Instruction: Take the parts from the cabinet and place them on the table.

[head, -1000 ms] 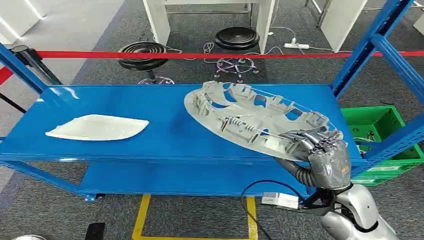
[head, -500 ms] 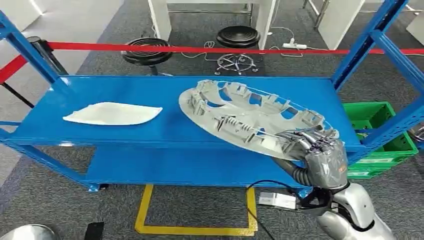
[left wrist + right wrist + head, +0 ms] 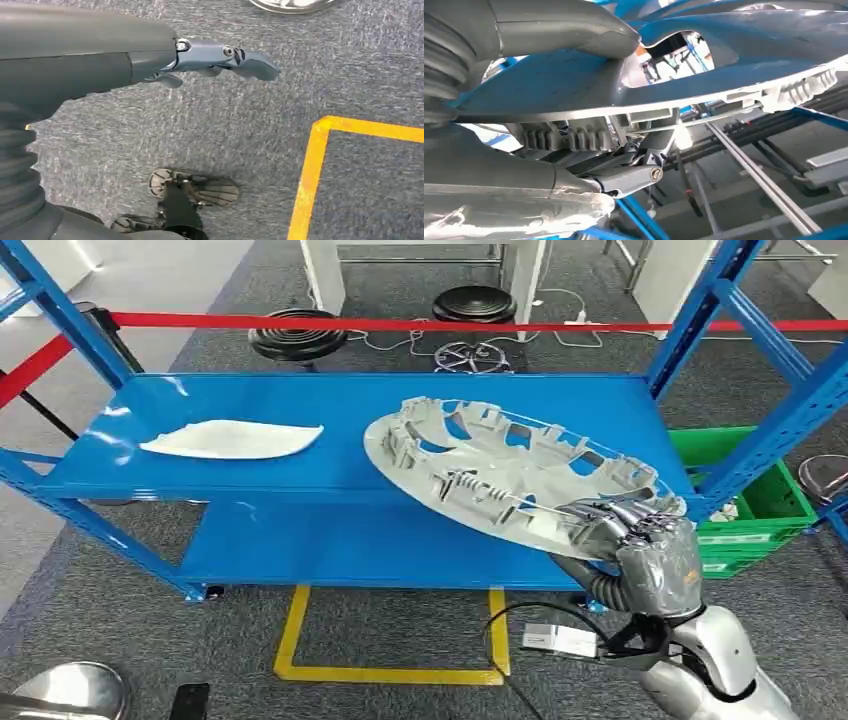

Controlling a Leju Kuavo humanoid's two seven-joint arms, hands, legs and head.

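Right hand [image 3: 648, 540] still grips the rim of the round grey ribbed plastic wheel cover [image 3: 505, 472], now tilted over the blue metal shelf's [image 3: 300, 485] front edge; left hand [image 3: 220, 57] hangs loosely spread, holding nothing.

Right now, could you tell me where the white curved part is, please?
In the head view, the white curved part lies flat on the left of the blue shelf, apart from the grey round cover that the right hand grips.
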